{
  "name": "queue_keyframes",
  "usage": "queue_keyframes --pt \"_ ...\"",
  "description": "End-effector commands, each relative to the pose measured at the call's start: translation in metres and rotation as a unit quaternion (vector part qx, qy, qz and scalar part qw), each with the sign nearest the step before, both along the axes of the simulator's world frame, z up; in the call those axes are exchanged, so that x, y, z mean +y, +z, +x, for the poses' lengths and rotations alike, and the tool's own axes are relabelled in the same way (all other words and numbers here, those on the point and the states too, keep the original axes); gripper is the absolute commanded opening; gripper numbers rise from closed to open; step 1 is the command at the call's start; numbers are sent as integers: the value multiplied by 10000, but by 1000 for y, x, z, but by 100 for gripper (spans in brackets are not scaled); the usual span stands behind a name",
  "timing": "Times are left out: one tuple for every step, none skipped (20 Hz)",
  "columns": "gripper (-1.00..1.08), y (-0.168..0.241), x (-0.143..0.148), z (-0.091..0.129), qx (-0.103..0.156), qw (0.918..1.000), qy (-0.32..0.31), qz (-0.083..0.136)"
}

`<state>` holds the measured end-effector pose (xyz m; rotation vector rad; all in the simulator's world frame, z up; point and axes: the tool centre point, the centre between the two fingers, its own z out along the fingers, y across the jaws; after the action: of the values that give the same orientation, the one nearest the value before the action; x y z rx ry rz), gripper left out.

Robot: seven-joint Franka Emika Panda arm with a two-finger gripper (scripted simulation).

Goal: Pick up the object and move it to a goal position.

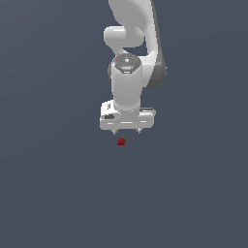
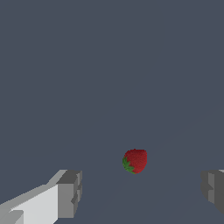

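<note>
One strawberry (image 2: 135, 160), red with green top, lies below and between your empty, wide-spread claw (image 1: 127, 131) fingers (image 2: 69, 194): centre over it, descend straight, then close gently.

Red strawberry (image 2: 135, 160) with green top; grey-tipped white fingers (image 2: 69, 194).

The arm (image 1: 128, 82) above the strawberry (image 1: 121, 141) has smooth white casing with a soft plastic-like sheen, and the hand (image 1: 127, 131) has matt grey finger pads (image 2: 70, 193). The strawberry looks finely dimpled and dull red, with a matt green top. Beneath it the ground (image 1: 58, 193) is flat, untextured slate-grey.
</note>
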<state>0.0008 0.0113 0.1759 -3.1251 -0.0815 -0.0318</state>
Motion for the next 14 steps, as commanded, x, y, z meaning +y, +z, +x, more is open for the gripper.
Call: queue_keyframes --pt "100 0 0 0 0 10000 0 0" --pt "100 0 -1 0 1 10000 -3 -3" --pt "100 0 -3 0 5 10000 -14 -14" --pt "100 0 -7 -1 11 10000 -32 -30" --pt "100 1 -12 -2 20 10000 -58 -53" --pt "100 1 -18 -3 31 9999 -94 -82" --pt "100 2 -24 -4 41 9998 -131 -109" --pt "100 2 -29 -4 49 9998 -164 -130" --pt "100 3 -32 -5 55 9997 -192 -143" --pt "100 3 -34 -5 58 9996 -211 -150" --pt "100 3 -34 -5 58 9996 -220 -151" --pt "100 3 -34 -5 58 9996 -220 -151" --pt "100 3 -33 -5 56 9997 -208 -146" --pt "100 3 -32 -5 55 9997 -192 -145"
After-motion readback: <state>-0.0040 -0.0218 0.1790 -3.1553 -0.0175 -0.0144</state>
